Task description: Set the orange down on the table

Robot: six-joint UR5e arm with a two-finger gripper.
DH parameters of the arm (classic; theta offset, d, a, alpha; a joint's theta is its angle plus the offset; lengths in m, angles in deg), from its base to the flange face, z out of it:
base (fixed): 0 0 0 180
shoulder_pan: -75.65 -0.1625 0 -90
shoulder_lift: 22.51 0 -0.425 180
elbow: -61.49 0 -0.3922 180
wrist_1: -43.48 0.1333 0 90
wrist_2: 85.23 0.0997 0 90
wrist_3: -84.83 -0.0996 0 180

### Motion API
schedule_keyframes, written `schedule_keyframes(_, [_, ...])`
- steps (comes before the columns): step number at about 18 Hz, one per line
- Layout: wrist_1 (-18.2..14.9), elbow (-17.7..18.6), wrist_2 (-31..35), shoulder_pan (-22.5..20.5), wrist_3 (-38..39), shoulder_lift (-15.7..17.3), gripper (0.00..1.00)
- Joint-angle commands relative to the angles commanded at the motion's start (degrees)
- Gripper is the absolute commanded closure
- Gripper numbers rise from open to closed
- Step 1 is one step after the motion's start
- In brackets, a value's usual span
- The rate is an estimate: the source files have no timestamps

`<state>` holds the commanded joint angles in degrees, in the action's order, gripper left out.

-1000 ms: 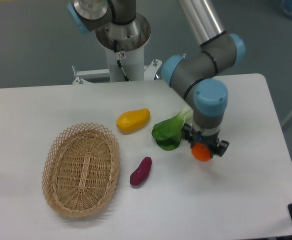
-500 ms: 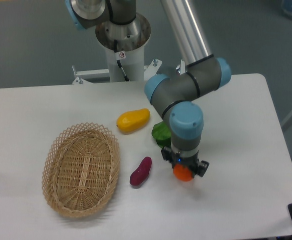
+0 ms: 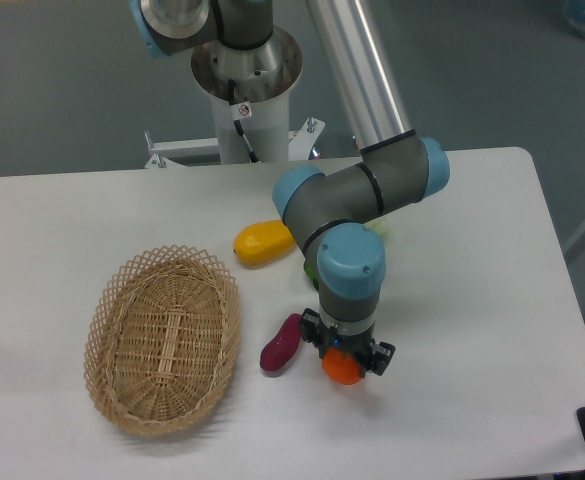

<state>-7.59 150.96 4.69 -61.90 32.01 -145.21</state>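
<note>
pincer (image 3: 345, 362) gripping orange (image 3: 343, 370), above table (image 3: 472, 330)

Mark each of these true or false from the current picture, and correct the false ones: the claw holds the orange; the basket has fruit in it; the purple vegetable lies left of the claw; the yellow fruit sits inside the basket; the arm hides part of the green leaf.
1. The claw holds the orange. True.
2. The basket has fruit in it. False: the basket is empty.
3. The purple vegetable lies left of the claw in the picture. True.
4. The yellow fruit sits inside the basket. False: it lies on the table, beyond the basket's far rim.
5. The arm hides part of the green leaf. True: only a sliver shows beside the wrist.
</note>
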Motion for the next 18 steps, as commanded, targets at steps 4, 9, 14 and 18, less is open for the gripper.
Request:
schedule_keyframes(4, [0.00,-0.18,0.79,-0.09,0.17,0.70,0.06])
schedule_keyframes(9, [0.00,-0.26,0.70,-0.09,2.64,1.76,0.00])
schedule_keyframes(14, [0.09,0.08,0.26,-3.86,2.46,5.88,0.00])
schedule_keyframes(18, [0.09,0.17,0.00,-5.53,1.85,7.64,0.00])
